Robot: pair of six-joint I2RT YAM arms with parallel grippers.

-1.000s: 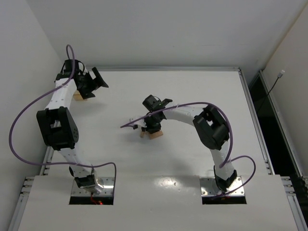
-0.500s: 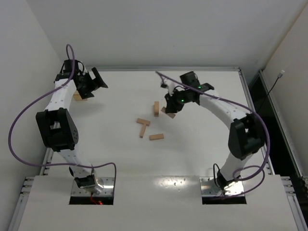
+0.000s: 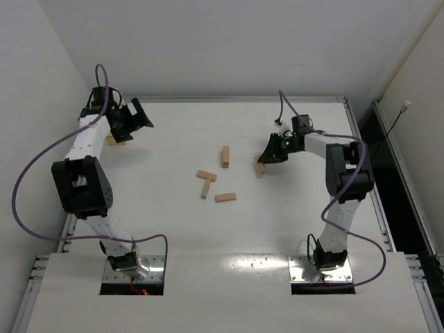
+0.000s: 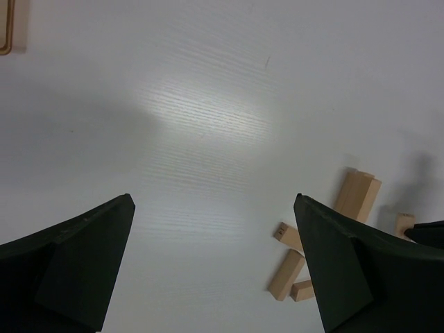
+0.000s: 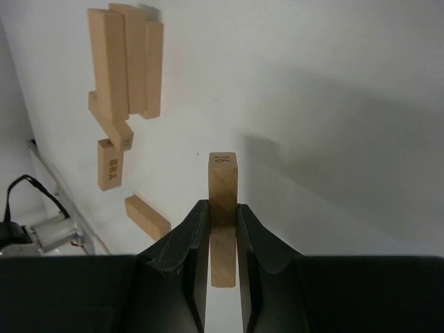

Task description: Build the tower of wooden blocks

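One block point(image 5: 223, 173) sat pinched upright in the right claw point(image 5: 222, 207), right of the table's point(image 3: 173, 229) centre. Other blocks point(image 3: 205, 187) lay loose mid-table. The left claw point(image 4: 214, 201) hung wide open at the far-left corner.

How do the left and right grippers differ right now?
The left gripper has its jaws wide open and empty; the right gripper has them shut on a wood block. The left gripper is near the table's far left corner; the right gripper is right of the loose blocks. Both have black jaws.
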